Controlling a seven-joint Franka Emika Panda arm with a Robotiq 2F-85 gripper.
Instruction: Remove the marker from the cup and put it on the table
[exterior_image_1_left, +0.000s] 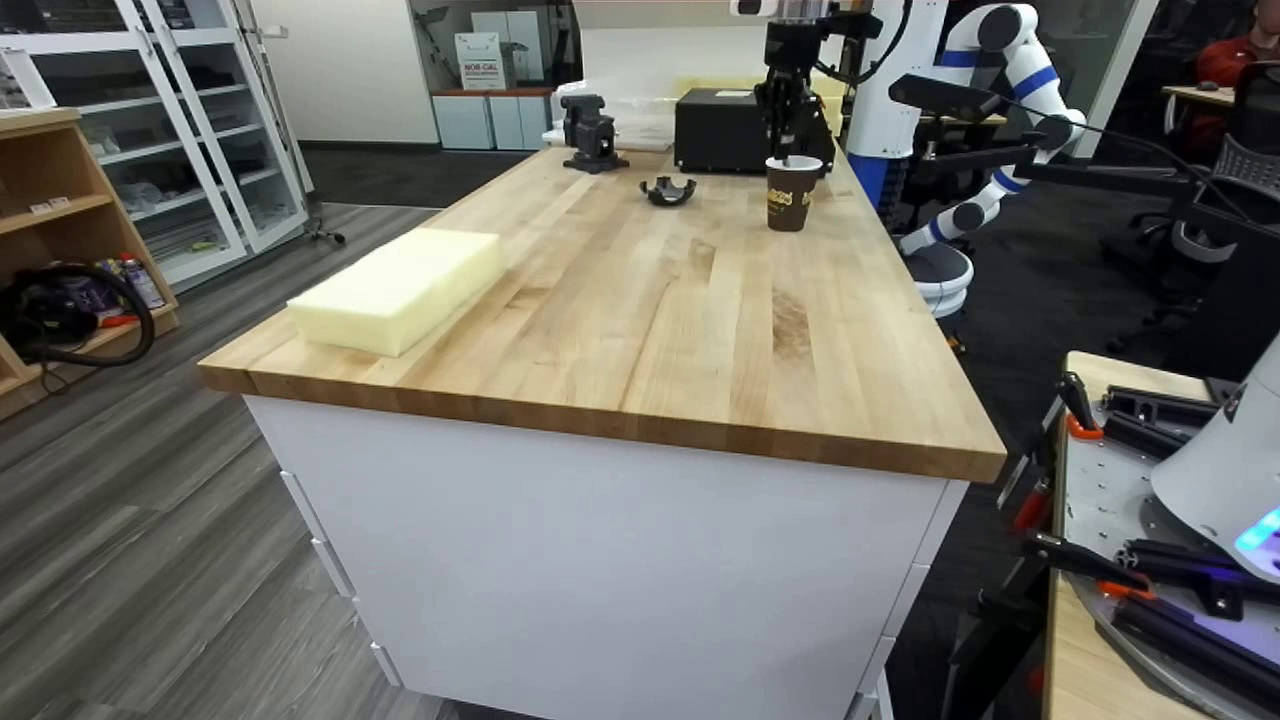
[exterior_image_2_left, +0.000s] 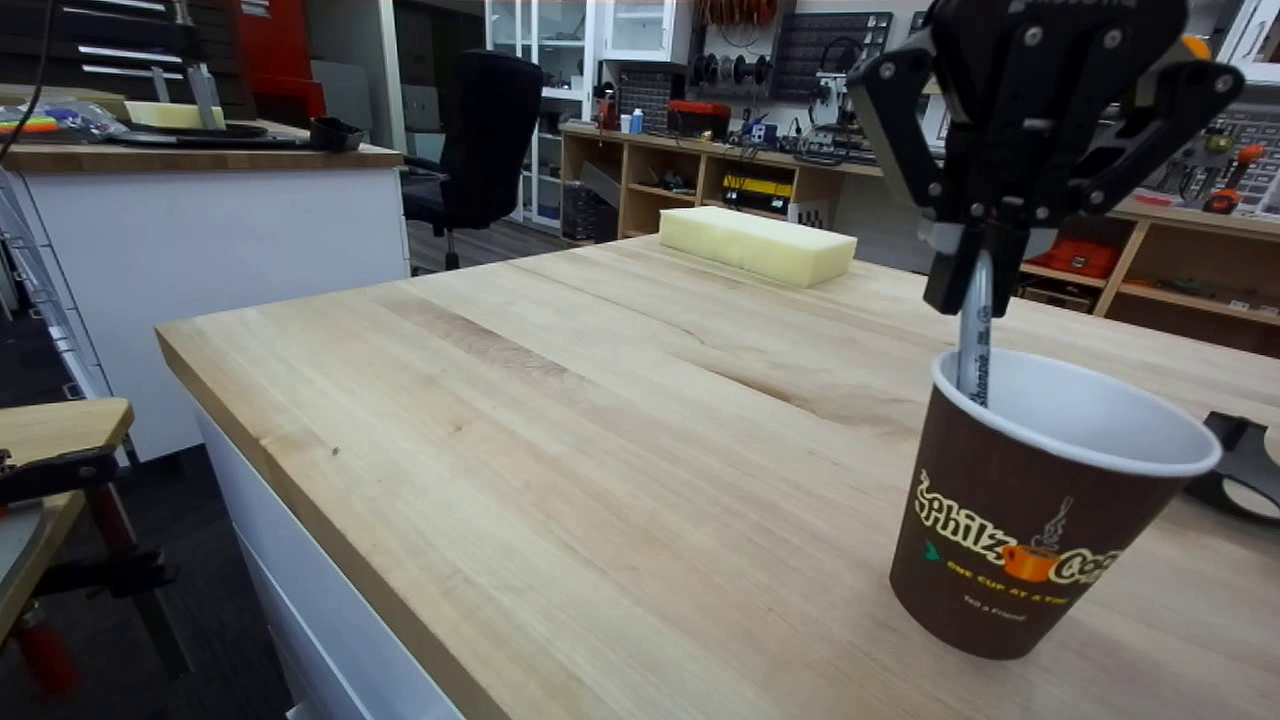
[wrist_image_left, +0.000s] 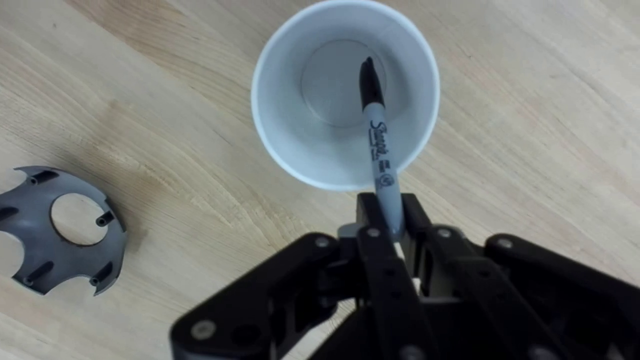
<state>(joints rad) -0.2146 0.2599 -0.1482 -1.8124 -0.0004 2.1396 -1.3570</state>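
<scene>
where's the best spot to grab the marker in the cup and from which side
The marker is probably best gripped by its grey upper end, coming from above, jaws closing across the slim barrel. It stands with its black end down inside the cup, while the grey end rises clear above it. The gripper holds it there.

marker (wrist_image_left: 380, 146): grey, cap-down in cup (exterior_image_2_left: 1020, 520) | cup: upright on table (exterior_image_2_left: 620, 480)
</scene>
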